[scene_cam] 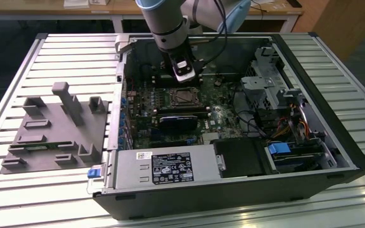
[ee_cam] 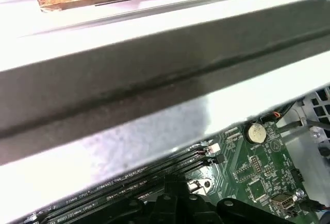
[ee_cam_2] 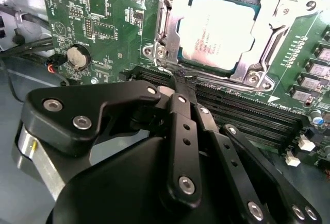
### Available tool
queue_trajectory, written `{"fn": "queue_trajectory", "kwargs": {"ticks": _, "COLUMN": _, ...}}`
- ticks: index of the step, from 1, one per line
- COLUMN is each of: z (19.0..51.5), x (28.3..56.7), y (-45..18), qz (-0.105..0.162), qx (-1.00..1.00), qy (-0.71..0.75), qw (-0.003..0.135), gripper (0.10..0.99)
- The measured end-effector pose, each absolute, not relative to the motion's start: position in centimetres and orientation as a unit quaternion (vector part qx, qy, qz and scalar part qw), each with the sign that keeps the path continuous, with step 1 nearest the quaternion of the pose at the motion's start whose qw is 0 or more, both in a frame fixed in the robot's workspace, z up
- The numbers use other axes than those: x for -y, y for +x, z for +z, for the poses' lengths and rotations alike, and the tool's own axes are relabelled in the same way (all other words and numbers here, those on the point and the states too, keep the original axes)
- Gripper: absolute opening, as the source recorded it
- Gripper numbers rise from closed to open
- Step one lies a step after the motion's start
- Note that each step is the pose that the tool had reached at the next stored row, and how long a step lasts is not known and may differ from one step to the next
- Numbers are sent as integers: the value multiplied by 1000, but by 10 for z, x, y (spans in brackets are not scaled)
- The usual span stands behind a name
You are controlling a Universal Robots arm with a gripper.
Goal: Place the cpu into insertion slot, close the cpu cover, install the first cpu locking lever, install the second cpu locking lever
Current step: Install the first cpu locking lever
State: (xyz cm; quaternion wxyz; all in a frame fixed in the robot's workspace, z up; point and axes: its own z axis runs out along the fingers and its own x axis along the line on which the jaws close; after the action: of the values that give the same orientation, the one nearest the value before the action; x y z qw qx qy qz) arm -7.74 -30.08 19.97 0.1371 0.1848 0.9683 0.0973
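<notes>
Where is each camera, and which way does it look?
Exterior view: off the arm, looking down into the open computer case on the table; the arm reaches in.
Second wrist view: on the arm, looking past the gripper at the cpu under the cpu cover.
First wrist view: on the arm, facing the case's wall and motherboard; the gripper shows.
Both wrist views share the coin battery and memory slots.

cpu cover (ee_cam_2: 242, 72) partly beyond the second wrist view's edge.
</notes>
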Motion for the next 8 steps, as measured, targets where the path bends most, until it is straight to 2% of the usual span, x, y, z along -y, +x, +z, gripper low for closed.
{"fn": "queue_trajectory", "kwargs": {"ticks": 8, "z": 206, "x": 301, "y": -77, "qz": 97, "qx": -968, "qy": 185, "qw": 137, "gripper": 102}}
